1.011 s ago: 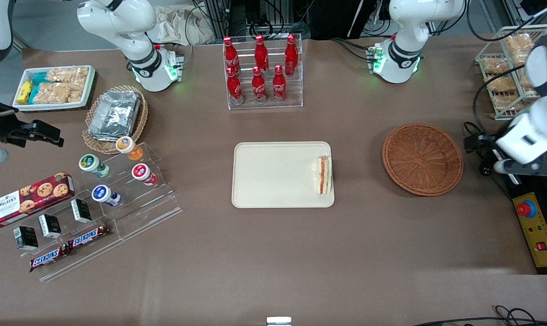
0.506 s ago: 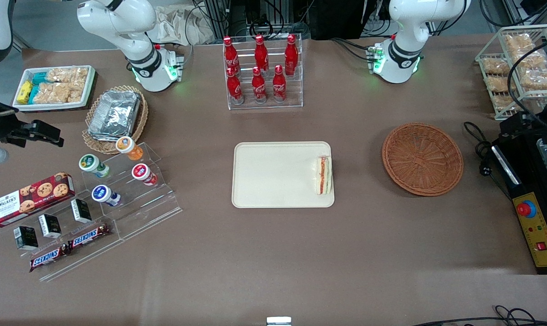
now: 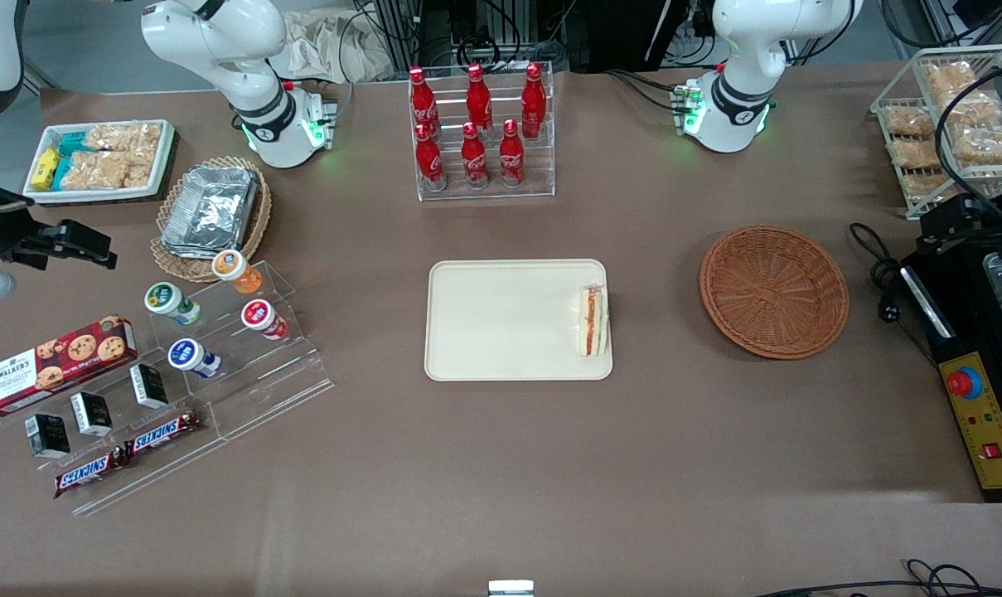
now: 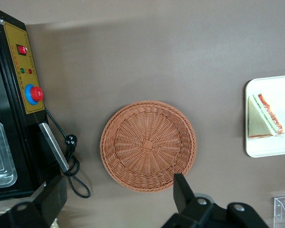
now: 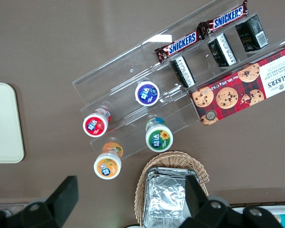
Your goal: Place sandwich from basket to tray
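The sandwich (image 3: pixel 592 320) lies on the cream tray (image 3: pixel 501 323), at the tray's edge nearest the basket. It also shows in the left wrist view (image 4: pixel 263 116) on the tray (image 4: pixel 270 145). The reddish-brown wicker basket (image 3: pixel 774 290) is empty on the table beside the tray, and its bare weave shows in the wrist view (image 4: pixel 148 145). My left gripper (image 4: pixel 118 190) is open and empty, its fingers (image 4: pixel 182 190) wide apart, high above the table by the basket's rim. In the front view only a dark part of it (image 3: pixel 960 222) shows at the working arm's end.
A black control box with a red button (image 3: pixel 977 414) and a looped cable (image 3: pixel 882 274) lie beside the basket. A wire rack of snack packets (image 3: pixel 948 124) stands farther back. A bottle rack (image 3: pixel 480 133), a pale basket with foil containers (image 3: pixel 210 211) and an acrylic stand (image 3: pixel 219 332) are also there.
My left arm has drawn away from the basket toward the working arm's end and nearly left the front view. The sandwich, tray and basket have not moved.
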